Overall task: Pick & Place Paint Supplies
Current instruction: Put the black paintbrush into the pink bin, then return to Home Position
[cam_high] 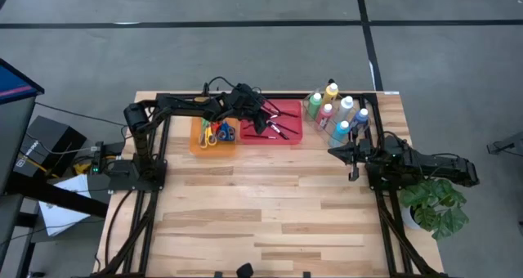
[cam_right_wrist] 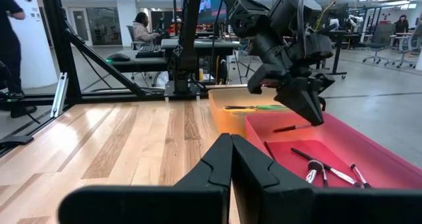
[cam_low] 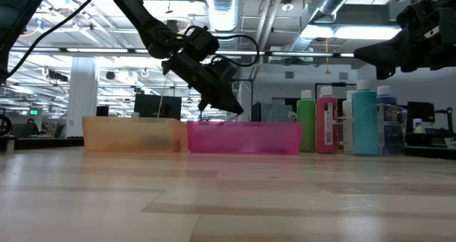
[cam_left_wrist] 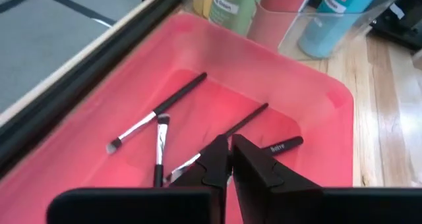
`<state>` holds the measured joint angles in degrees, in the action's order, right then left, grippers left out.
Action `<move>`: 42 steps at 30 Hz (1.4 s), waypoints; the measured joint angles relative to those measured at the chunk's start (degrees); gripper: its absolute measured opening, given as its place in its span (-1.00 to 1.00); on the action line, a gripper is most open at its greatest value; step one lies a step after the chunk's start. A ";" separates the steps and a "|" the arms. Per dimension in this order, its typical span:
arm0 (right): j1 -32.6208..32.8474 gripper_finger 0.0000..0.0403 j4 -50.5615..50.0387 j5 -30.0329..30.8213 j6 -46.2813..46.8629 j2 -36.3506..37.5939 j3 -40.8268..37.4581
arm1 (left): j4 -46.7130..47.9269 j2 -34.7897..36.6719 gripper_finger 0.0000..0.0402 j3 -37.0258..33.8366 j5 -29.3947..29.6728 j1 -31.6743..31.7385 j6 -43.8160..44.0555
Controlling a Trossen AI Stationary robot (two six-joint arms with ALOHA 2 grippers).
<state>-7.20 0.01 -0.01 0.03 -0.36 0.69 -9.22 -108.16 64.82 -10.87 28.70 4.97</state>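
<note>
Right arm: my right gripper waits with fingers pressed together, empty, above the worktop beside the paint bottles.
Left arm: my left gripper hangs over the pink tray, fingers all but closed; in the right wrist view a thin brush seems to be at their tips.
Brushes: several more brushes lie loose on the tray floor.
Orange tray: scissors sit inside, just left of the pink tray.
Doing it well: I judge this a brush drop; I'd part the fingers low and lift straight.
</note>
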 joint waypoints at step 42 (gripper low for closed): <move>0.00 -1.00 0.00 0.00 0.00 0.00 0.00 | 11.79 106.90 -1.00 -51.63 9.11 -3.65 0.19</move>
<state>-7.20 0.01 -0.01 0.03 -0.36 0.69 2.57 -1.26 13.18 -1.76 25.06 5.16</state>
